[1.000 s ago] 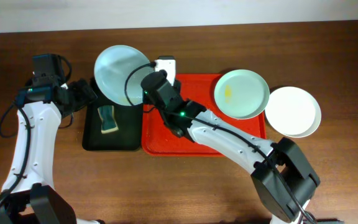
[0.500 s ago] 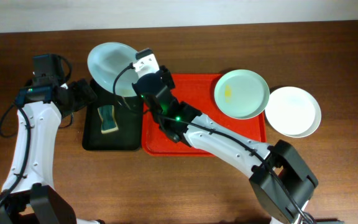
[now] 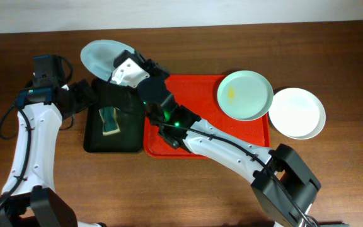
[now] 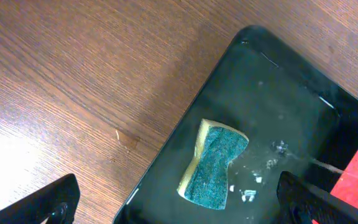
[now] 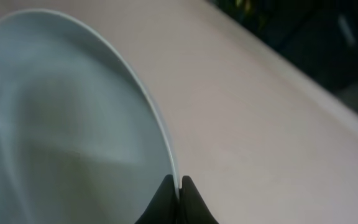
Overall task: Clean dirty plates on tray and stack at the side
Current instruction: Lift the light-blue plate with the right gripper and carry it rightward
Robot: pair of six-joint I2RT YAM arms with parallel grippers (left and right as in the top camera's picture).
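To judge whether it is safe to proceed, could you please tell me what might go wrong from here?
1. The right gripper pinches the pale blue plate only at its rim, tilted; it might slip and drop.
2. Scrubbing with the sponge could lever the plate loose from so small a hold.

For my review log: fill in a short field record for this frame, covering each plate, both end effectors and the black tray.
pale blue plate: tilted, off the trays, rim pinched by the right end effector, just past the black tray's far edge
mint green plate: flat in the red tray's far right corner, with a yellow smear
white plate: on the table, right of the red tray, no smear visible
sponge: lying in the black tray
left end effector: open, empty, over the black tray's left edge
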